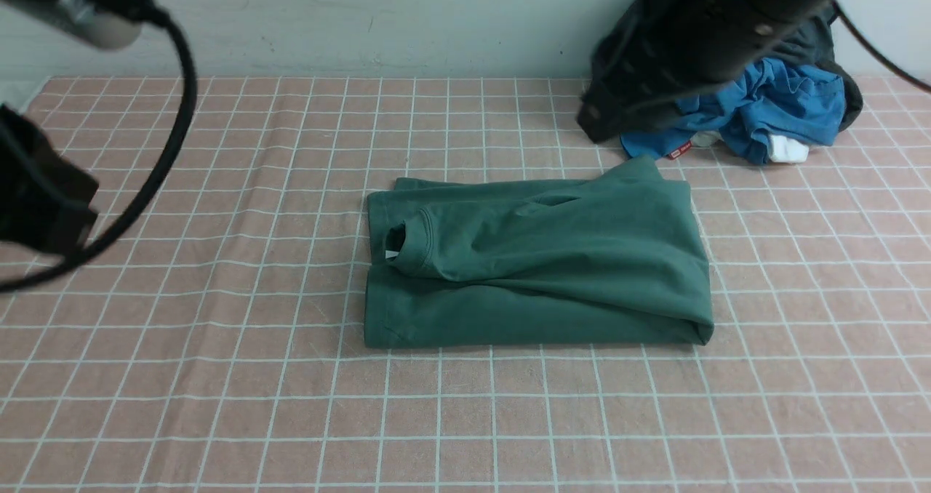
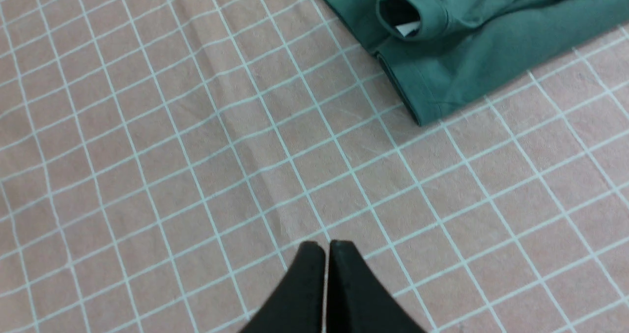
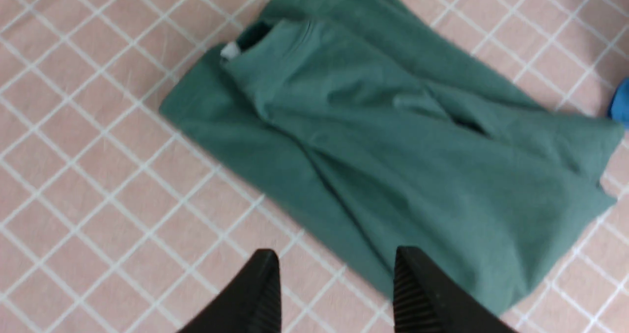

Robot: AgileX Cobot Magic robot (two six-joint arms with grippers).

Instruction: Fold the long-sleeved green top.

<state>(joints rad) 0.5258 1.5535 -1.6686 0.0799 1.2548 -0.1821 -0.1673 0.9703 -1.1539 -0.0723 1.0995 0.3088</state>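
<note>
Table: pink cloth with a white grid (image 1: 218, 406) covering the whole table, slightly creased on the left side.
Top: large dark-green cotton long-sleeved top (image 1: 538, 260) lying folded into a rough rectangle at the middle of the table, its crew neck with a white label (image 1: 393, 253) turned to the left, and a soft ridge of fabric running across it.
Pile: bright blue garment (image 1: 785, 107) bunched with a dark charcoal-grey garment (image 1: 851, 93) at the far right by the wall, just beyond the top's far right corner.
Right hand: black right hand (image 3: 336, 274) above the top's edge, fingers apart, nothing between them.
Left hand: black left hand (image 2: 327, 254) over bare cloth, left of and nearer than the top, fingers pressed together, empty.
</note>
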